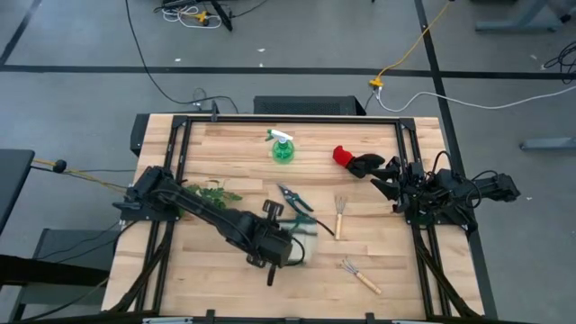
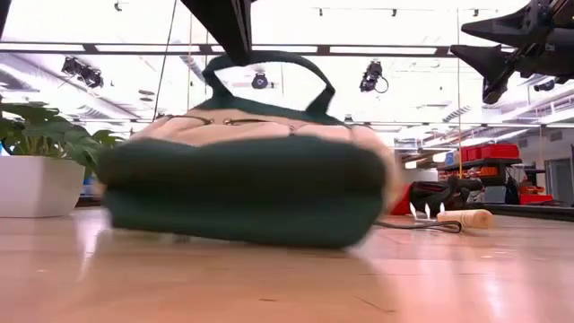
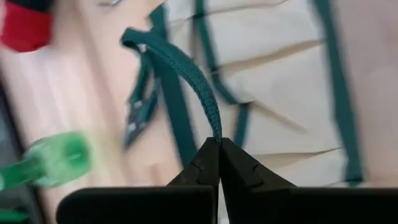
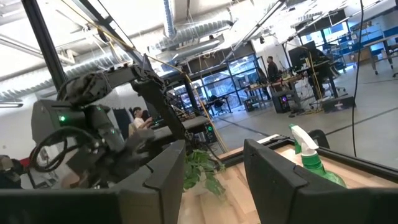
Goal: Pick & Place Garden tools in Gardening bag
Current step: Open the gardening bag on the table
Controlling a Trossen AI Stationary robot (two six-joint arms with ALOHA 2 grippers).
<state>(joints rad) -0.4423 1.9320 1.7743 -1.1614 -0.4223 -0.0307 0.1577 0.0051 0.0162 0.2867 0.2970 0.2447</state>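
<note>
Gardening bag (image 2: 242, 184) is held by one green loop handle (image 3: 186, 68), on which the left hand (image 3: 219, 144) is clamped, near the bench (image 1: 225, 148) front centre. Pruning shears (image 1: 294, 198) and two hand rakes (image 1: 340, 214) lie beside it. The right hand (image 1: 389, 183) is kept apart above the gloves (image 1: 355, 160).
</note>
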